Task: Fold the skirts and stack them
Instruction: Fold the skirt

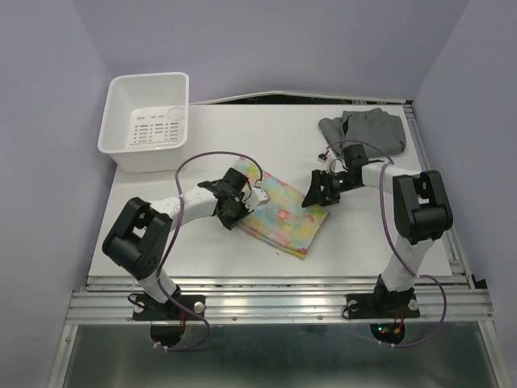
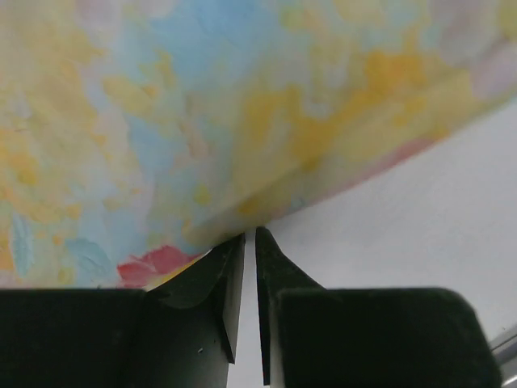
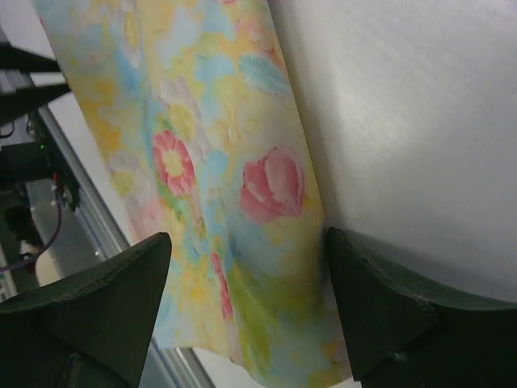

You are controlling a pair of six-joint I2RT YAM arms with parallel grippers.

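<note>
The floral skirt lies folded flat in the middle of the table, pastel yellow, blue and green with pink flowers. The grey skirt lies bunched at the back right. My left gripper is at the floral skirt's left edge. In the left wrist view its jaws are shut to a thin slit, with the tips touching the cloth edge and nothing between them. My right gripper is at the skirt's right corner. It is open wide and straddles the cloth.
A white plastic bin stands at the back left. The table's metal rail runs along the near edge. Both arms' cables loop above the tabletop near the skirt.
</note>
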